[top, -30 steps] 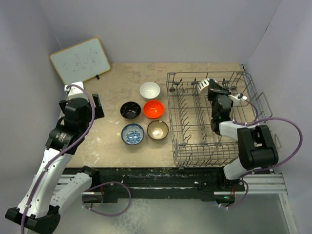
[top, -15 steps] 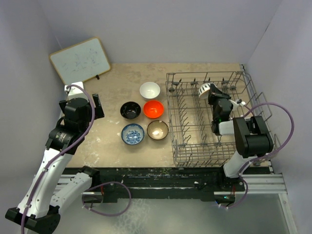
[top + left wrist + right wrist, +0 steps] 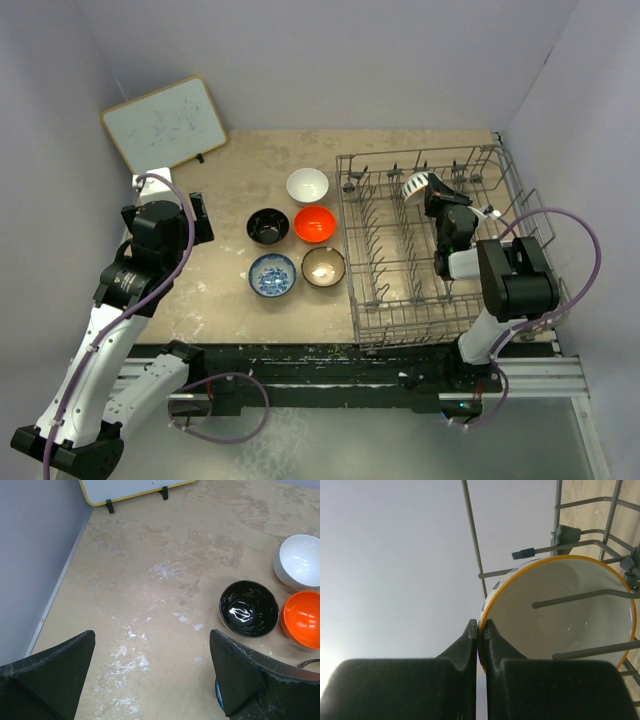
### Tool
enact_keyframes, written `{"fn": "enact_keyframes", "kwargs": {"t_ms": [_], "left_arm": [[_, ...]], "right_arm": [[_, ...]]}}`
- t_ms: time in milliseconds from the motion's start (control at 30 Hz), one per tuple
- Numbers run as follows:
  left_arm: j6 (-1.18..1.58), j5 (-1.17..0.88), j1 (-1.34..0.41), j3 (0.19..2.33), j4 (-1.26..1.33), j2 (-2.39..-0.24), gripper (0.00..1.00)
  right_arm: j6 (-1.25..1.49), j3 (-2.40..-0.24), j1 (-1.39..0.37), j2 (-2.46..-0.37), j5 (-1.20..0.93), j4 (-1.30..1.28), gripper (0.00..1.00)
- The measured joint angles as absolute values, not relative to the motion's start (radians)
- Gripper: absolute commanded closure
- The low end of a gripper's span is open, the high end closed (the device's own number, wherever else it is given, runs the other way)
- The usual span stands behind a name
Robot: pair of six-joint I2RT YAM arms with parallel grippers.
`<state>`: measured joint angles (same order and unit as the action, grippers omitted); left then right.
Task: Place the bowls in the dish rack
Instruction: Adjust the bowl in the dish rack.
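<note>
Top external | left gripper (image 3: pixel 197 213): jaws apart, empty; black bowl (image 3: pixel 268 226) nearest, at its 3 o'clock on the table (image 3: pixel 240 180) | right gripper (image 3: pixel 432 192): clamped on patterned white bowl (image 3: pixel 414 184) rim, bowl on edge at its 11 o'clock, far end of dish rack (image 3: pixel 400 325).

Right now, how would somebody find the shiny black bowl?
Find the big grey wire dish rack, then the orange-red bowl just left of it. The glossy black bowl sits directly left of that. It alone is black all over.
</note>
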<state>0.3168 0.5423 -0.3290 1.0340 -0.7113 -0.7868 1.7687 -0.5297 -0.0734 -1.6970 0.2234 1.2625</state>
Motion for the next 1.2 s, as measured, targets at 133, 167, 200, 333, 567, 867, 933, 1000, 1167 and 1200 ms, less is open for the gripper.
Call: {"fn": "enact_keyframes", "kwargs": {"t_ms": [133, 167, 200, 333, 567, 867, 933, 1000, 1167, 1200], "left_arm": [[0.317, 0.543, -0.329, 1.034, -0.712, -0.787, 0.01], [0.317, 0.543, -0.329, 1.034, -0.712, -0.787, 0.01], [0.317, 0.543, -0.329, 1.034, -0.712, -0.787, 0.01], [0.317, 0.542, -0.329, 1.034, -0.711, -0.787, 0.01], [0.317, 0.536, -0.329, 1.034, -0.711, -0.787, 0.01], [0.317, 0.535, -0.329, 1.034, -0.711, -0.786, 0.01], [0.317, 0.535, -0.329, 1.034, -0.711, -0.785, 0.01], [0.317, 0.535, -0.329, 1.034, -0.711, -0.783, 0.01], [0.317, 0.535, -0.329, 1.034, -0.712, -0.780, 0.01], [0.317, 0.535, -0.329, 1.034, -0.712, -0.780, 0.01]], "right_arm": [[1.769, -0.530, -0.069, -1.718, 0.217, 1.292, 0.88], [1.770, -0.530, -0.069, -1.718, 0.216, 1.293, 0.85], [1.769, -0.530, -0.069, -1.719, 0.215, 1.294, 0.80], [1.769, -0.524, -0.072, -1.715, 0.202, 1.300, 0.68], [1.764, -0.509, -0.072, -1.639, 0.187, 1.237, 0.58], [1.698, -0.524, -0.072, -1.483, 0.189, 1.091, 0.73], [1.686, -0.543, -0.072, -1.470, 0.187, 1.085, 0.77], [1.675, -0.556, -0.072, -1.470, 0.183, 1.082, 0.78], [1.618, -0.592, -0.072, -1.469, 0.153, 0.993, 0.69], [1.591, -0.611, -0.072, -1.464, 0.142, 0.948, 0.67]]}}
